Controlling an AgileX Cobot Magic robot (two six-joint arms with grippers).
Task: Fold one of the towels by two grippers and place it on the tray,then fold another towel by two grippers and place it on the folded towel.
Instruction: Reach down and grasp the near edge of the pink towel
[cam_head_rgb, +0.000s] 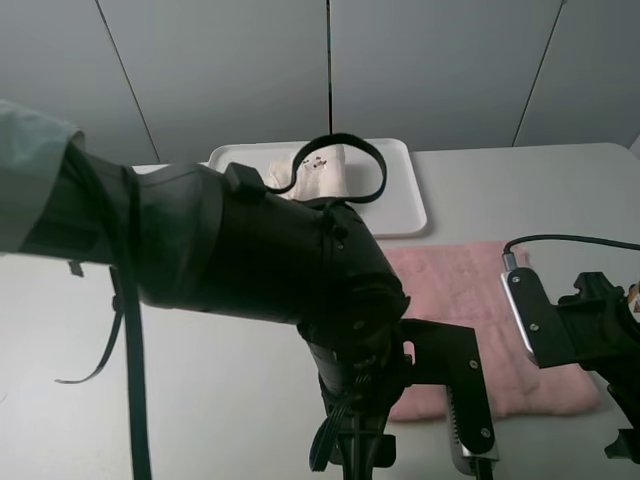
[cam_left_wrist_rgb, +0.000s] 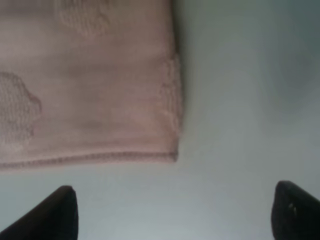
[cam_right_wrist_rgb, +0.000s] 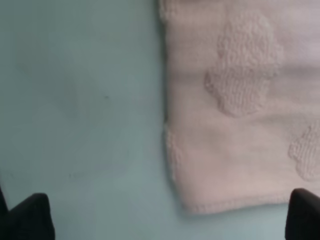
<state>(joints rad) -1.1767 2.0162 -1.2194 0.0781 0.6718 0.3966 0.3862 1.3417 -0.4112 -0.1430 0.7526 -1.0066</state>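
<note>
A pink towel (cam_head_rgb: 470, 290) lies flat on the table, right of centre. A folded white towel (cam_head_rgb: 325, 170) lies on the white tray (cam_head_rgb: 412, 205) at the back. My left gripper (cam_left_wrist_rgb: 175, 220) is open and empty, hovering just off the pink towel's near left corner (cam_left_wrist_rgb: 170, 150). My right gripper (cam_right_wrist_rgb: 167, 222) is open and empty, hovering just off the towel's near right corner (cam_right_wrist_rgb: 195, 202). In both wrist views the black fingertips (cam_left_wrist_rgb: 57, 212) (cam_right_wrist_rgb: 30, 217) stand wide apart above bare table. My left arm (cam_head_rgb: 300, 270) hides much of the exterior view.
The grey table (cam_head_rgb: 200, 400) extends to the left and front of the towel. My right arm (cam_head_rgb: 590, 325) with its cable sits at the right edge, over the towel's right end. Grey wall panels stand behind the tray.
</note>
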